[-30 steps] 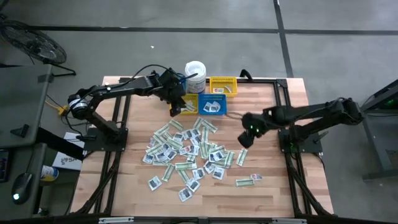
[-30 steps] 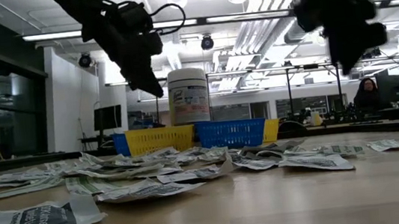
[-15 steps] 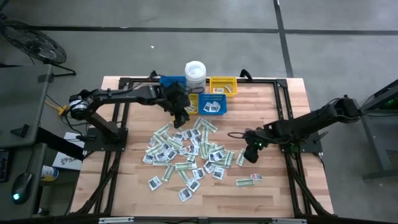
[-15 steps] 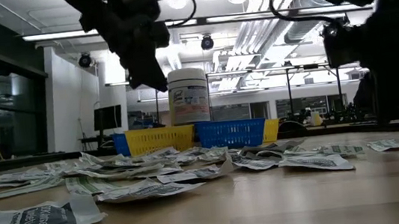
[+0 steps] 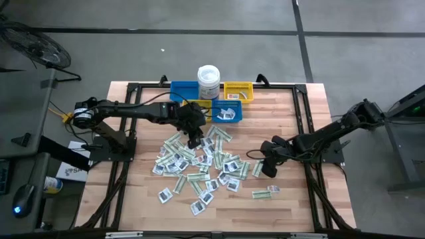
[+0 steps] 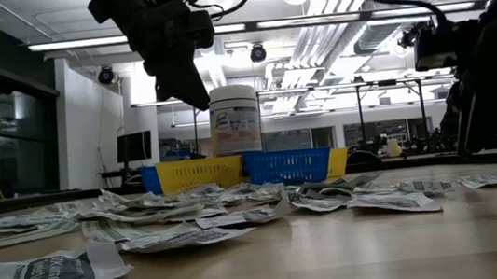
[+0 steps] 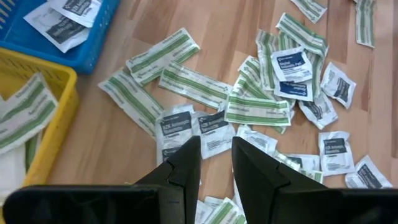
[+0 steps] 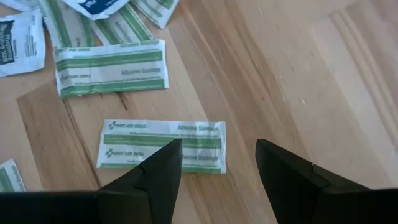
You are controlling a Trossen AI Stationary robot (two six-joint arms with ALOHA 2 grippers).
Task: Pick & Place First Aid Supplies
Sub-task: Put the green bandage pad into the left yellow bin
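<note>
A: What's the left gripper (image 7: 208, 163) doing?
B: Its blunt dark fingers stand slightly apart, holding nothing, over flat crinkled paper packets (image 5: 199, 162) heaped mid-table. It has moved off the near yellow bin.

A: And the right gripper (image 8: 214, 165)?
B: Half open, empty, now lowered over a long green-and-white strip (image 8: 163, 146) on the smooth wooden table (image 5: 292, 199), right of the heap.

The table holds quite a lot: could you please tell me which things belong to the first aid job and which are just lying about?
Job:
- white square packets
- green-and-white strip packets
- left gripper, empty above the pile
- right gripper, open over a strip

Lying about:
- white tub
- blue bin
- yellow bin
</note>
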